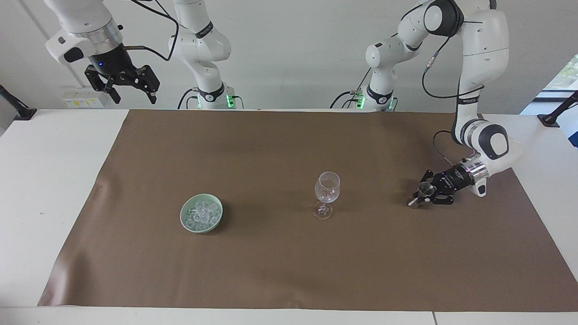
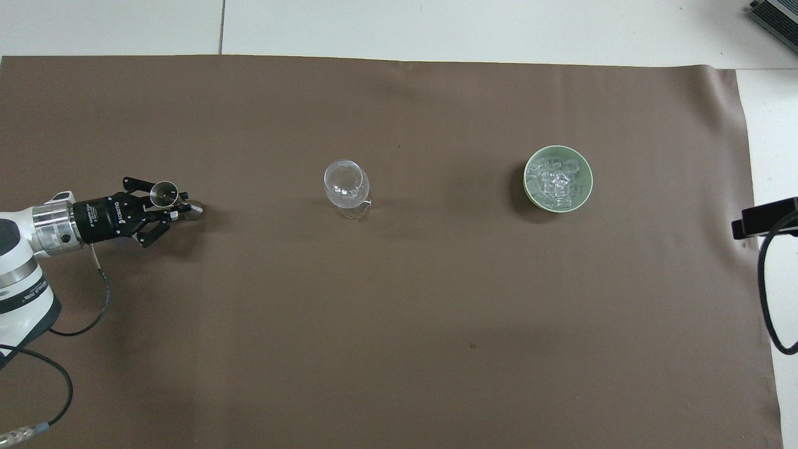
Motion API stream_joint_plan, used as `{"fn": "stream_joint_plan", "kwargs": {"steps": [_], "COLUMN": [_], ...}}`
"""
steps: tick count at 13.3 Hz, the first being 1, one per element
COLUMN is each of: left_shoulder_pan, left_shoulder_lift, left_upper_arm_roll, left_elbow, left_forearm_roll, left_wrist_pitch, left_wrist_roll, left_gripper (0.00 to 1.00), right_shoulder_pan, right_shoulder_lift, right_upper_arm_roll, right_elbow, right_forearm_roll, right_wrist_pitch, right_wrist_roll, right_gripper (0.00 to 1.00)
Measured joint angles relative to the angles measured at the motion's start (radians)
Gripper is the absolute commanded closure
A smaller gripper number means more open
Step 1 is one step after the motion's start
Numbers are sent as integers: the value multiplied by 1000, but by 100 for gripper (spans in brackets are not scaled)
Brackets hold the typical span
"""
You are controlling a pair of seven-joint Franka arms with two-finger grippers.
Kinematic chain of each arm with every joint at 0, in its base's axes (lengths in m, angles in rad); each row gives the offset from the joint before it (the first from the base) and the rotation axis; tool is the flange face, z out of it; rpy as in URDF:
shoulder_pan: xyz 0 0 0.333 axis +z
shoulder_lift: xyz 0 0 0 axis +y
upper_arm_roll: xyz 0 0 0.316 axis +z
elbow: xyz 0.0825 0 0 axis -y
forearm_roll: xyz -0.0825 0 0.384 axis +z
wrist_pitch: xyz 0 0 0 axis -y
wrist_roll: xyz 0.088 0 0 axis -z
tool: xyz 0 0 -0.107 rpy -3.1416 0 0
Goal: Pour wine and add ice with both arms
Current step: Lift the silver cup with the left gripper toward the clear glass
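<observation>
Since wine comes first, the left gripper (image 1: pixel 422 197) pinches a small metal cup (image 1: pixel 424 190) low over the cloth (image 1: pixel 289 271), while the right gripper (image 1: pixel 131 85) waits raised, fingers spread.

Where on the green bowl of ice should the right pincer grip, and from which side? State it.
Grip the green bowl by its rim, coming straight down from above, probably at the edge toward the right arm's end of the table. It sits upright and low, its wall flares outward, and ice fills the middle, so only the thin rim offers a hold. The right pincer hangs open.
</observation>
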State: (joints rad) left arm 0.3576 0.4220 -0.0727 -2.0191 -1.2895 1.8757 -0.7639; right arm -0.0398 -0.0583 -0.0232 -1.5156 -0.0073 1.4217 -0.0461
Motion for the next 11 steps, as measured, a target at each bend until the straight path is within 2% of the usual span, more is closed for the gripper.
{"fn": "stream_joint_plan", "kwargs": {"steps": [4, 11], "left_shoulder_pan": [-51, -144], "left_shoulder_lift": [-15, -111], "left_upper_arm_roll": [-5, -5], "left_elbow": [18, 50], "left_forearm_roll": [-8, -9], "left_wrist_pitch": [-7, 17], "left_wrist_roll": [-51, -224], "left_gripper": [100, 100], "right_shoulder_pan": [0, 0], "right_shoulder_lift": [0, 0], "right_upper_arm_roll": [0, 0], "right_elbow": [0, 0], "right_forearm_roll": [0, 0], "right_wrist_pitch": [0, 0], "right_wrist_roll": [0, 0], "right_gripper": [0, 0]}}
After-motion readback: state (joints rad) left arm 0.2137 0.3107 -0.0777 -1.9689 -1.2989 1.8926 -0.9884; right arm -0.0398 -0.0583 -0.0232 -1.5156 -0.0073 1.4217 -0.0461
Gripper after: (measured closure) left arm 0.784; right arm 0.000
